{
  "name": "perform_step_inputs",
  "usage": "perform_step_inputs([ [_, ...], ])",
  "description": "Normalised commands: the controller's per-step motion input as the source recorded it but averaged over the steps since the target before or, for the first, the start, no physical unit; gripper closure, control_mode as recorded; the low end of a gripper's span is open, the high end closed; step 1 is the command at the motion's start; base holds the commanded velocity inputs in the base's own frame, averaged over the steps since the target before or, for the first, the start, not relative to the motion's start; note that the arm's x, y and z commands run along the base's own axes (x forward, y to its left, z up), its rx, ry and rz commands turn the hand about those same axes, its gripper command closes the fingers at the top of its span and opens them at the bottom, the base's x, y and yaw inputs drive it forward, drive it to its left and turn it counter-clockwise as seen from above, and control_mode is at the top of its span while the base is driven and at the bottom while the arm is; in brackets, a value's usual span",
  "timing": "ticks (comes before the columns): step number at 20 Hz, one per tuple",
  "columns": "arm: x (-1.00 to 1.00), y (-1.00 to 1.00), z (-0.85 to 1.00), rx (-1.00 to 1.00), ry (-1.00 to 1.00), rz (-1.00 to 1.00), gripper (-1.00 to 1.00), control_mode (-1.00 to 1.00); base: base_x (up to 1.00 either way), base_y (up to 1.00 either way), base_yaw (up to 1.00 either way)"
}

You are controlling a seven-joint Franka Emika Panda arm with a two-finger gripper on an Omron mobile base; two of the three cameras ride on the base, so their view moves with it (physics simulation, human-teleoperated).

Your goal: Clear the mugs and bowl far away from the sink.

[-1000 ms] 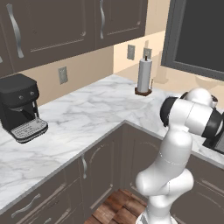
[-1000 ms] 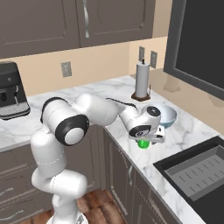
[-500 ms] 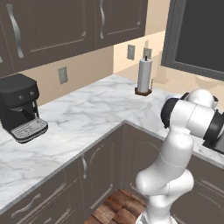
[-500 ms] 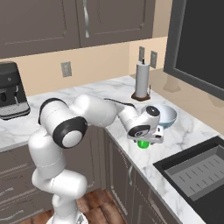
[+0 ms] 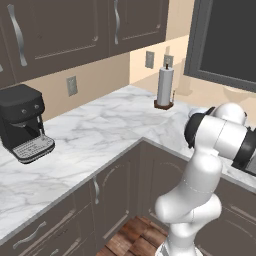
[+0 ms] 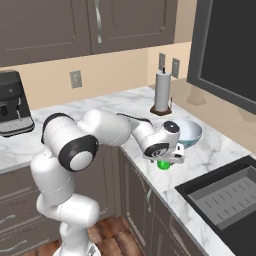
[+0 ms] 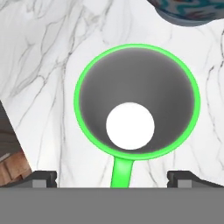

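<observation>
On the marble worktop (image 6: 220,145), the gripper (image 6: 166,159) hangs directly over the green mug (image 6: 163,164), just beside the pale blue bowl (image 6: 189,131). The black sink (image 6: 227,199) lies nearby; a paper towel roll (image 6: 161,91) stands behind.

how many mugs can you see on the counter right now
1. The green mug stands on the marble counter directly under the open claw, beside the bowl. A second mug may be hidden behind the arm.
</observation>
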Motion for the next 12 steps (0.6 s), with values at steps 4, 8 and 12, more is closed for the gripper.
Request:
perform_step_inputs([
  [4,0.0,0.0,0.0,0.0,0.0,0.0,-1.0,-1.0,0.0,0.0,0.0],
  [8,0.05,0.0,0.0,0.0,0.0,0.01,-1.0,-1.0,0.0,0.0,0.0],
  [12,0.0,0.0,0.0,0.0,0.0,0.0,-1.0,-1.0,0.0,0.0,0.0],
])
